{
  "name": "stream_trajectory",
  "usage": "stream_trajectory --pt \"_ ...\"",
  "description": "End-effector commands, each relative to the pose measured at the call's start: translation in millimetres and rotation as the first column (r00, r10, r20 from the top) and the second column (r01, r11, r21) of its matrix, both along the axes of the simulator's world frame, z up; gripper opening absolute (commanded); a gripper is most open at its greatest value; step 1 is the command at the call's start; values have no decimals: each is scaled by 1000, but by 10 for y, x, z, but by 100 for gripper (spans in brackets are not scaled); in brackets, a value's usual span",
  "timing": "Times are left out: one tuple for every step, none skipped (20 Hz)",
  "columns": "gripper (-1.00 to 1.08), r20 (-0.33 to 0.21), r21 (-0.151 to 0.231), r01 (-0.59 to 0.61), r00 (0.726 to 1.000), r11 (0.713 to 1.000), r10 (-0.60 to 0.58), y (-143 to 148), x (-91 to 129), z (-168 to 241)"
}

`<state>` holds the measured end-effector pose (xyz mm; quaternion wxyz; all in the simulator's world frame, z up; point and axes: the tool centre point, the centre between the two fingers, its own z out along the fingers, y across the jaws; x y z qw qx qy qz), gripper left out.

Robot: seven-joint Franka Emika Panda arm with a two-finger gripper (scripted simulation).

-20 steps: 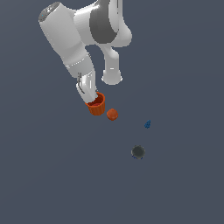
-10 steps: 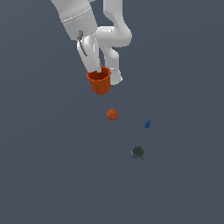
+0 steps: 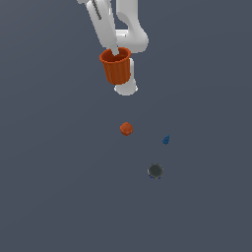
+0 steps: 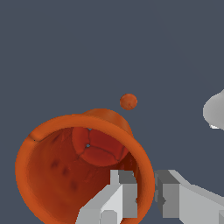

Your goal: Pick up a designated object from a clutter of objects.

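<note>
Plain dark grey-blue tabletop fills both views around your arm. You have one orange-red ribbed cup held up off the surface, near the top of the exterior view, mouth upward and slightly tilted. Your gripper is clamped on its rim, one finger inside the wall and the other outside. Looking into the cup from the wrist view, you see only its darker red floor and mottled walls; nothing lies in it. Below it on the tabletop you can count three loose things, well apart: one small orange-red lump, one tiny blue piece, and one dark grey-black round object.
</note>
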<state>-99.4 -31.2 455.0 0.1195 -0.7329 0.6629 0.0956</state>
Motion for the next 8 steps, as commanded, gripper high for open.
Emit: stream_trajectory --pt "-100 1 1 0 1000 1000 0 27 -13 123" --pt "-100 1 2 0 1000 1000 0 33 -16 157" --pt "-100 1 2 0 1000 1000 0 40 -16 184" --pt "-100 1 2 -1 1000 1000 1 44 -17 206" --pt "-100 1 2 -1 1000 1000 1 49 -16 222" --pt "-100 1 3 -1 1000 1000 1 49 -15 234" --pt "-100 1 3 -1 1000 1000 1 51 -14 239" --pt "-100 1 3 -1 1000 1000 1 51 -13 241"
